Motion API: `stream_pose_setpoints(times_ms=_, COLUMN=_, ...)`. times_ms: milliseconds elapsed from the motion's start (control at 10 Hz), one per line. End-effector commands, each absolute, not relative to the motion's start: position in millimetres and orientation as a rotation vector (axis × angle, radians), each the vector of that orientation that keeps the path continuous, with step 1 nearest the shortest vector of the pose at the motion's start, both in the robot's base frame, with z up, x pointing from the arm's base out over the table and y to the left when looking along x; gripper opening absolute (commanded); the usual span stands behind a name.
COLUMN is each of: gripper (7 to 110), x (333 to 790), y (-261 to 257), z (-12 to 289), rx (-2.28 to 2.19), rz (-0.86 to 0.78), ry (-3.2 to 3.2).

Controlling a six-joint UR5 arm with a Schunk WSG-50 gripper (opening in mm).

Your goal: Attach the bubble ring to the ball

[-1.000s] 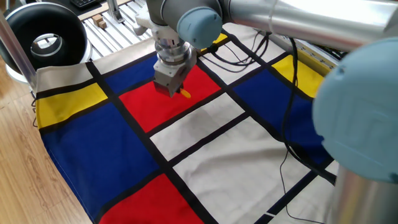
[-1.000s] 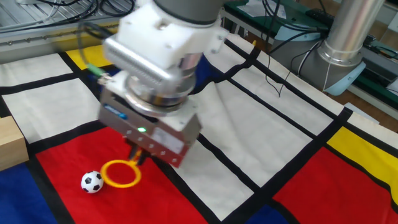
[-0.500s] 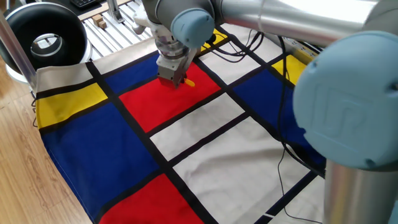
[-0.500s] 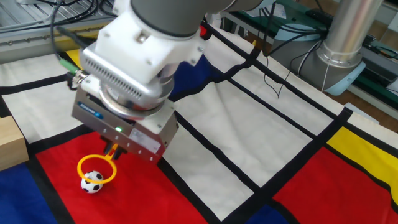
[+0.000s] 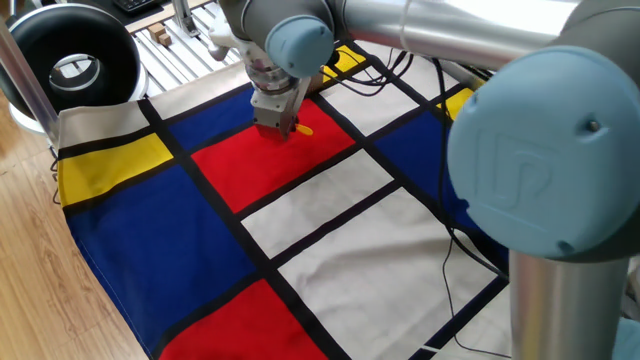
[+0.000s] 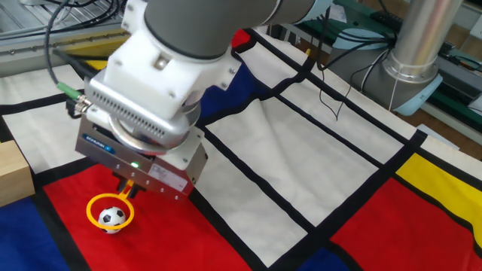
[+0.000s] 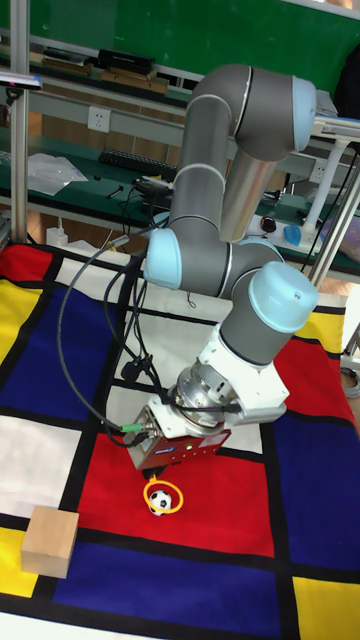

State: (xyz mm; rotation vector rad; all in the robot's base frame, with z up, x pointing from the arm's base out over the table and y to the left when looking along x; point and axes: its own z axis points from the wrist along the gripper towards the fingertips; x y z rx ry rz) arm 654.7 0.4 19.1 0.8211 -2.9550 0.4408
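The bubble ring, a thin yellow-orange hoop with a short handle, sits low over the red square, and its hoop encircles the small black-and-white ball. My gripper is shut on the ring's handle, directly above and just behind the ball. The tall fixed view shows the same: the ring around the ball, under the gripper. In one fixed view the gripper hides the ball, and only a yellow tip of the ring sticks out.
A wooden block sits on the checked cloth near the ball, also at the left edge. Black cables trail over the cloth. A black round device stands off the cloth's corner.
The gripper carried the ring from beside the ball to over it. The hoop, which lay to the ball's right, now surrounds the ball. The ball has stayed in place.
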Motion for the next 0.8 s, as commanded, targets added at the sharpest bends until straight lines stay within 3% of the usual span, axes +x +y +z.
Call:
stream_pose_setpoints(times_ms=0, gripper=7, x=654.8, y=-0.7, z=13.5, rx=0.895, rz=0.423, ry=-2.900)
stream_pose_setpoints(times_ms=700, gripper=7, x=655.4, y=-5.8, z=10.5, rx=0.973, rz=0.436, ry=-2.844)
